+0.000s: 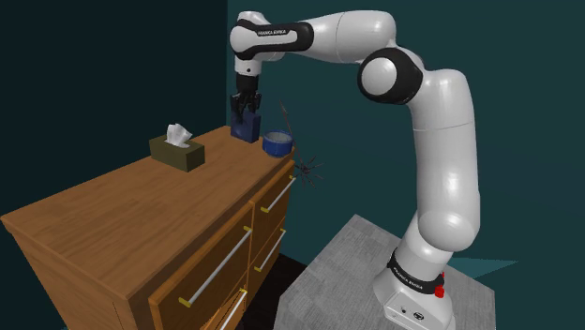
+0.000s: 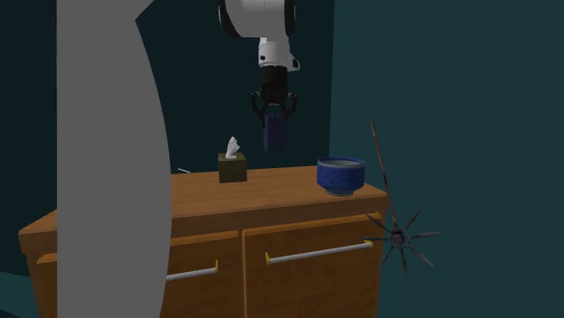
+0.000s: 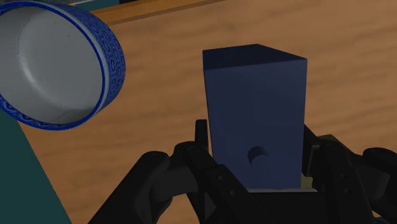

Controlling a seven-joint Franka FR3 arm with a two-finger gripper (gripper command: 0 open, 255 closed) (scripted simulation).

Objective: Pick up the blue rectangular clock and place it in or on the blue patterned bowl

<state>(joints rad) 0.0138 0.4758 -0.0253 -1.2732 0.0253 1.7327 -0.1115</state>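
Clock (image 3: 254,108) clasped between 2 fingers (image 3: 184,162), hanging above dresser (image 2: 280,194).

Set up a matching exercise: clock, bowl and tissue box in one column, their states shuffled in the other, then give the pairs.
1. clock
2. bowl
3. tissue box

a. white tissue sticking out on top
b. clasped by the gripper
c. open side up on the dresser, white inside

Pairs: 1-b, 2-c, 3-a.
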